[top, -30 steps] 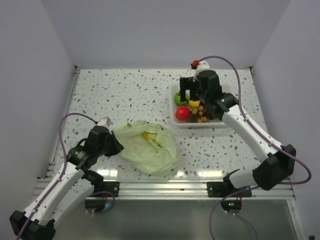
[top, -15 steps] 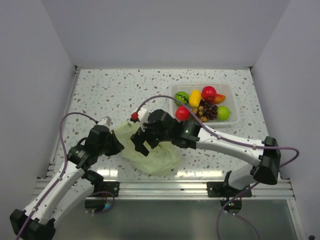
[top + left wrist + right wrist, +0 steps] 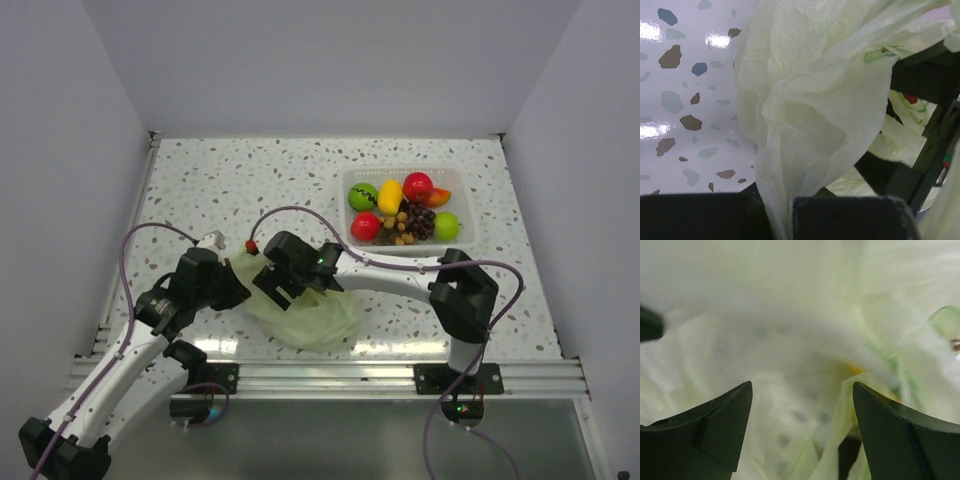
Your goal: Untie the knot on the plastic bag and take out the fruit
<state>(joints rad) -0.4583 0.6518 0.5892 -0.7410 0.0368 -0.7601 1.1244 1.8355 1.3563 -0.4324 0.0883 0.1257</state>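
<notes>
The pale green plastic bag lies at the front middle of the table, with its mouth facing left. My left gripper is shut on a fold of the bag's left edge, and the left wrist view shows the film pinched between its fingers. My right gripper is open and sits at the bag's mouth, with bag film all around it. A bit of yellow fruit shows inside the bag. The knot does not show in any view.
A clear tray at the back right holds a yellow piece, two red fruits, a grape bunch, a striped green ball and a lime apple. The right arm stretches low across the table's middle.
My right gripper has swung from over the tray, left and forward, to the bag's mouth. The left gripper has kept its hold on the bag's edge.
</notes>
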